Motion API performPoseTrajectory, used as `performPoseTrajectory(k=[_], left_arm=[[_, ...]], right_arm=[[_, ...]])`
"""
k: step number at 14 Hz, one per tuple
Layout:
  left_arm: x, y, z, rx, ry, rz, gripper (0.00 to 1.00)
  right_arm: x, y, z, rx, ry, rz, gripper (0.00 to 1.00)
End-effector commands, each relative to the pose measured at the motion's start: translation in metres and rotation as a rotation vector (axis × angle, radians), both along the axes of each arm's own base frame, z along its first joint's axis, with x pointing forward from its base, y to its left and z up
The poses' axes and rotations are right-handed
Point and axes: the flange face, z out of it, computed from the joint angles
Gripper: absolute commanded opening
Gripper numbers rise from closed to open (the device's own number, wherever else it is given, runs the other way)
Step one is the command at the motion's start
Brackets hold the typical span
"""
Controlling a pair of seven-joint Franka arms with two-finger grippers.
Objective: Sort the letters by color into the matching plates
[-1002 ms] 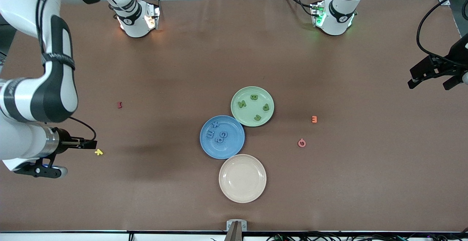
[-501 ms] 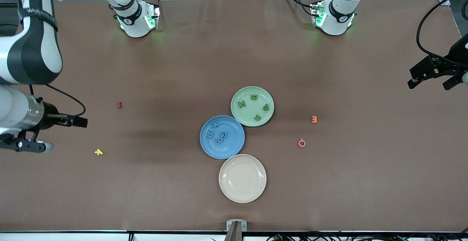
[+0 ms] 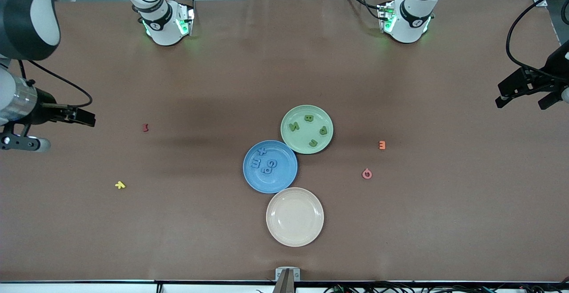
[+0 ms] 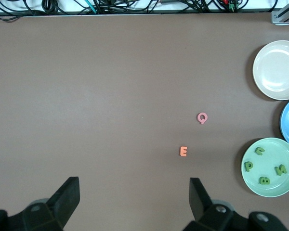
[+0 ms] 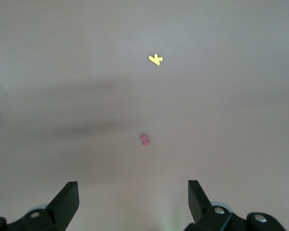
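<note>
Nearest the front camera sits the cream plate (image 3: 294, 216), bare, which makes sense since nothing here matches its color, and it touches the blue plate (image 3: 270, 166) just above it on the brown table (image 3: 222, 84). The blue plate carries the blue letters (image 3: 265, 162) bunched toward one side; I count what looks like four, though they overlap and blend into the plate. Touching its rim in turn is the green plate (image 3: 307, 129) with four green letters (image 3: 308, 129) spread round its floor, so by my reckoning the sorting is done. What stays on the bare table are the colors with no plate to go to: a yellow letter (image 3: 120, 185) and a dark red letter (image 3: 145, 127) toward the right arm's end, a pink letter (image 3: 366, 174) and an orange letter (image 3: 382, 145) toward the left arm's end. Both arms seem drawn clear for that reason: the right hand (image 3: 80, 117) hangs high over the table top at its own end, fingers spread and holding nothing, and the left hand (image 3: 524, 90) waits high over the table top at its own end, fingers likewise spread and empty
</note>
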Motion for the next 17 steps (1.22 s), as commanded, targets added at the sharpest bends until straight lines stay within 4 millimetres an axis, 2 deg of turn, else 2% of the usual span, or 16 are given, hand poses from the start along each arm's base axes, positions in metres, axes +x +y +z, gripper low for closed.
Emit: performPoseTrajectory(k=[1,4,6,11,13,15,17], left_arm=[[0.003,-0.001,0.004,-0.007,-0.007,-0.016,1.00],[0.003,-0.002,0.004,-0.007,-0.007,-0.017,1.00],[0.003,-0.003,0.004,-0.009,-0.007,-0.018,1.00],[0.003,0.000,0.004,-0.011,-0.007,-0.013,1.00],[0.003,-0.003,0.004,-0.009,-0.007,-0.019,1.00],[0.003,-0.003,0.004,-0.009,-0.007,-0.019,1.00],[0.003,-0.004,0.004,-0.009,-0.007,-0.021,1.00]], right_arm=[[-0.019,-0.017,0.019,0.019,0.021,0.023,1.00],[-0.035,-0.020,0.044,0.043,-0.001,0.014,1.00],[-0.041,-0.017,0.053,0.043,-0.007,0.037,1.00],[-0.058,-0.024,0.074,0.045,-0.015,0.060,1.00],[-0.062,-0.018,0.081,0.048,-0.026,0.068,1.00],[-0.070,-0.027,0.092,0.077,-0.050,0.049,1.00],[-0.071,-0.035,0.094,0.109,-0.058,0.030,1.00]])
